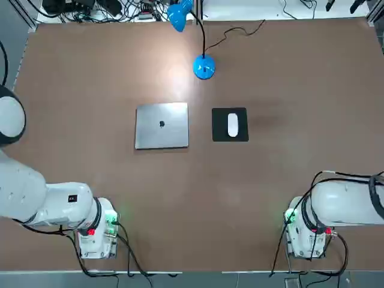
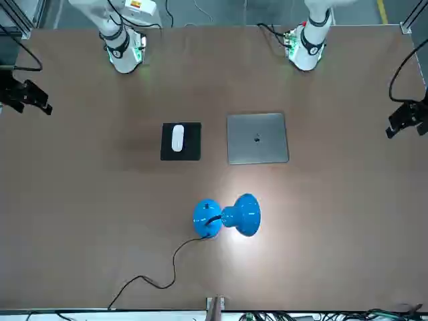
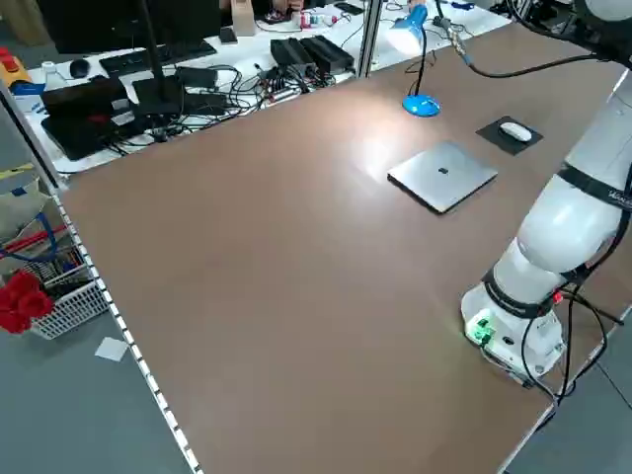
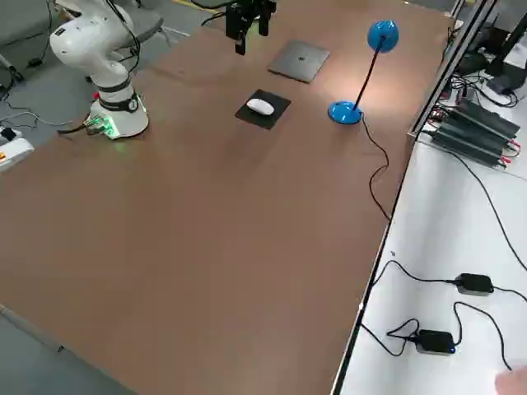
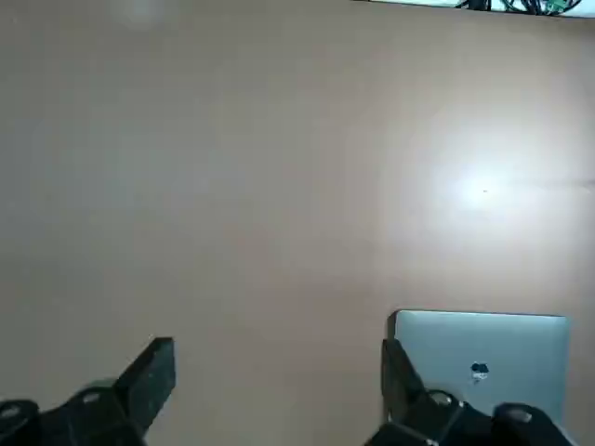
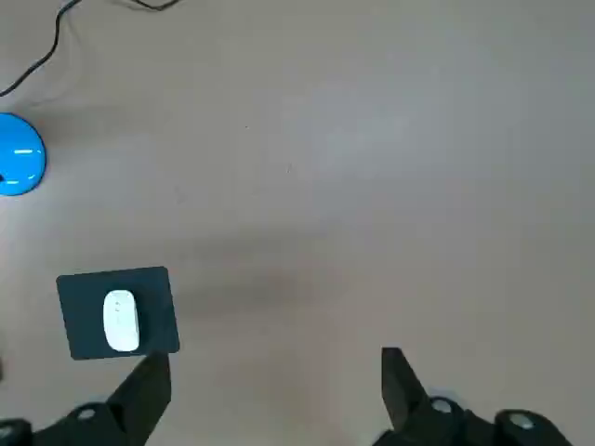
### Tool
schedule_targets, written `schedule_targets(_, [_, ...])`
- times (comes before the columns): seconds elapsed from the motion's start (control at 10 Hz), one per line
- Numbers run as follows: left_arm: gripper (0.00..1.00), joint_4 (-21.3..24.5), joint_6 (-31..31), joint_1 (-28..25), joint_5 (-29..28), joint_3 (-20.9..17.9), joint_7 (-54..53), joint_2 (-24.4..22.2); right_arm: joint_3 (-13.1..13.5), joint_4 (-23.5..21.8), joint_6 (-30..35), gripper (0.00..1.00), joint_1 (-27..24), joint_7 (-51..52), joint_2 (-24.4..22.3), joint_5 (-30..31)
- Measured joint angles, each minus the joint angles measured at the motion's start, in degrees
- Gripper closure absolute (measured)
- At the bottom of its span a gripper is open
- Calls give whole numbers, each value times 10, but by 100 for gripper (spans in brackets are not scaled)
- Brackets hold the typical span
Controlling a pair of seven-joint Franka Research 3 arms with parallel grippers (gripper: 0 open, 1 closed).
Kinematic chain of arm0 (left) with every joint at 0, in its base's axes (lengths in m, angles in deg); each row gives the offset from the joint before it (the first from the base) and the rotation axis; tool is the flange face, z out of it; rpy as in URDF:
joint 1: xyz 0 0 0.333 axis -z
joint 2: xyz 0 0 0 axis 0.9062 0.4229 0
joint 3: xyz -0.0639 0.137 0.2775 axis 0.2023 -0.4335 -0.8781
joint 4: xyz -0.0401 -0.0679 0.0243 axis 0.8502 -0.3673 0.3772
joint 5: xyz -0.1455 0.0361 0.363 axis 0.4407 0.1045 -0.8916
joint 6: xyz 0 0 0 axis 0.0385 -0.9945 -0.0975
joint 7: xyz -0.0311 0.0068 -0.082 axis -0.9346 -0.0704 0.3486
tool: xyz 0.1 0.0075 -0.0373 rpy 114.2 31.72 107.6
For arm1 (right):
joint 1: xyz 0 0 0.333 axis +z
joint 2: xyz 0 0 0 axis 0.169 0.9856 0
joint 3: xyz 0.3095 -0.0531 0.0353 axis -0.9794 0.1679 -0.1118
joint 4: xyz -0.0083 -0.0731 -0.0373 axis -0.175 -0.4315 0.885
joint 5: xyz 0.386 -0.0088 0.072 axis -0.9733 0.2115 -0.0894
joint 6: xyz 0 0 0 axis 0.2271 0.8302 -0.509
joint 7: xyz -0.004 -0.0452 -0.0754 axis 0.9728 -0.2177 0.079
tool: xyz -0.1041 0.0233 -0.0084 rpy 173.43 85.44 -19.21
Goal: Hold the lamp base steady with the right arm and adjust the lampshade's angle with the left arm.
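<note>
Right gripper (image 6: pixel 270 390) — lamp base (image 6: pixel 19 167) well apart

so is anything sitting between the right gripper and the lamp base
Nothing blocks it. The right gripper hangs open above bare table; the mouse on its pad lies beside the line to the lamp base, low and flat.

Two large white robot arms with rounded, glossy shells and black rings at the joints. The left arm (image 1: pixel 42 201) has a base lit with green and red lights, a small dark label on its casing, and black cables trailing from its base. The right arm (image 1: pixel 342 207) has a base with a green light, a red spot beside it, and black cables looping around it. Each gripper has black, angular fingers (image 5: pixel 149 381).
</note>
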Motion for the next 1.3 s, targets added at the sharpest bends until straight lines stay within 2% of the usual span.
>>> schedule_targets(0.4, [2,-2,0,0,0,-3,0,0,-2,0,-3,0,5,2,0,3])
schedule_targets(0.6, [2,-3,4,0,0,-5,2,0,-2,-1,-18,0,24,2,7,2])
schedule_targets(0.8, [2,-3,7,1,0,-7,2,0,-5,-16,-77,0,75,1,48,-20])
schedule_targets(0.9, [2,-3,8,4,0,-7,2,1,-11,-34,-138,0,100,1,76,-42])
schedule_targets(1.0, [2,-5,8,8,0,-5,3,6,-31,-57,-214,0,117,1,101,-51])
schedule_targets(1.3, [2,-24,8,11,0,8,-6,27,-141,-94,-442,0,141,-5,176,-54])
